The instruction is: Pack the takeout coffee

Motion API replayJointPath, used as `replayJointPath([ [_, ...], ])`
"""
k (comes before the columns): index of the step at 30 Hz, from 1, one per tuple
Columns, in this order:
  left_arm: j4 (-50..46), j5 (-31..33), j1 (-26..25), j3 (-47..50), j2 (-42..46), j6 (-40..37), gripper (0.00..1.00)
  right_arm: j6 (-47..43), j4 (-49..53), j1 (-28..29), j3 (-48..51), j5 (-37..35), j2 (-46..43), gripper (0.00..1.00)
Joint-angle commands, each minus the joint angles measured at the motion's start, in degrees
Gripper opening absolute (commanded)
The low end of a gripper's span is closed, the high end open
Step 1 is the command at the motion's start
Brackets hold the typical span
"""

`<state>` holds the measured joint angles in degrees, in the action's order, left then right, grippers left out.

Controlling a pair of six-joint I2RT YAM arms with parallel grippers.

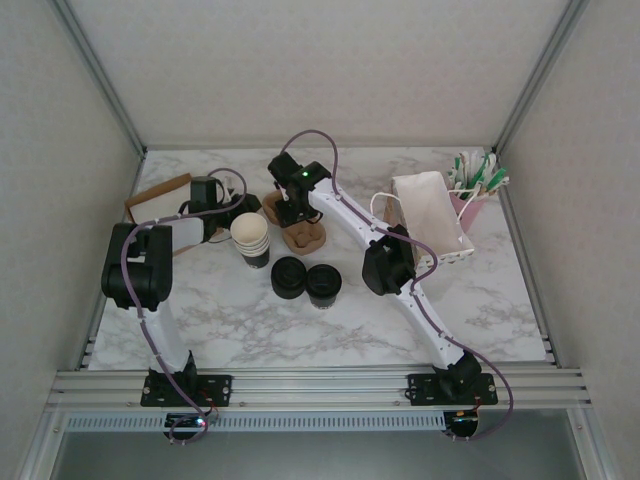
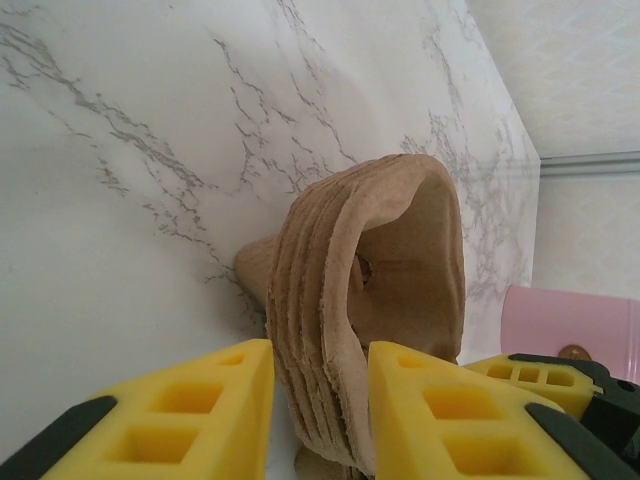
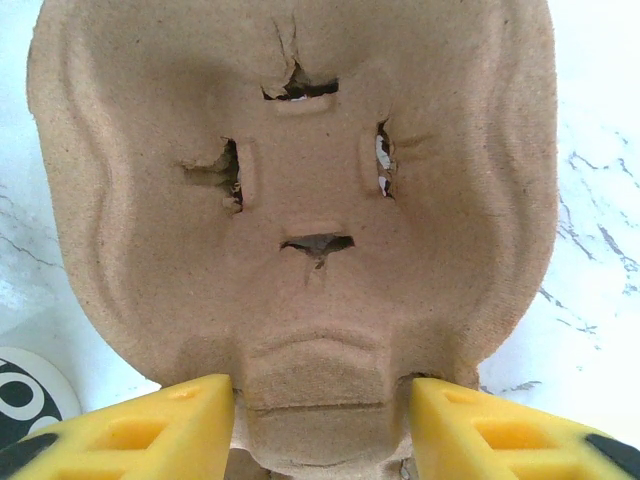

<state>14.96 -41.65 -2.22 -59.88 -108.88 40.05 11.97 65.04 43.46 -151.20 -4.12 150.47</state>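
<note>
Left gripper (image 2: 320, 360): narrow, clamped on the wall of the pulp carrier stack (image 2: 390, 250). One yellow finger (image 2: 200, 410) is pressed on the outside of the wall and the other sits inside the pocket. The stack is several nested layers, tipped on edge with its open pocket facing the fingers. Marble table (image 2: 120, 200) is behind it. A pink holder (image 2: 570, 320) is off past the inner finger.

Right gripper (image 3: 320, 390): fairly wide, open around the same stack from the other side. It straddles the raised ridge at the carrier's near edge, and both pads are close to the ridge sides. The pocket floor with four torn slits is straight ahead of the fingers.

Top view: both grippers meet over the carrier stack at the far middle of the table.

Takeout coffee (image 1: 323, 284): upright, lid on. It sits on the table on the base side of the right gripper, well apart from it, just short of the carriers, with neither gripper on it. The lid pile (image 1: 288, 277) touches or nearly touches it on the left-arm side. The nested cup stack (image 1: 251, 238) is just base-side of the left gripper. A white bag (image 1: 430, 210) stands out past the right arm's elbow.
</note>
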Motion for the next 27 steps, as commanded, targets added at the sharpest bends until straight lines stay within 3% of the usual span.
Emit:
replayJointPath([
  [1,-0.45,-1.20,-0.56,-1.56,-1.11,-1.47,0.30,-0.64,-0.50,-0.40,-1.47,-1.18,2.28,0.48],
  [8,-0.50,-1.24,-0.58,-1.39,-0.82,-1.56,0.30,-0.50,0.36,-0.39,-1.26,-1.96,1.04,0.35],
  [27,0.60,-2.51,-1.19,-2.00,-1.25,-1.23,0.30,0.86,-1.53,-0.40,7.06,-2.29,-8.38,0.32],
])
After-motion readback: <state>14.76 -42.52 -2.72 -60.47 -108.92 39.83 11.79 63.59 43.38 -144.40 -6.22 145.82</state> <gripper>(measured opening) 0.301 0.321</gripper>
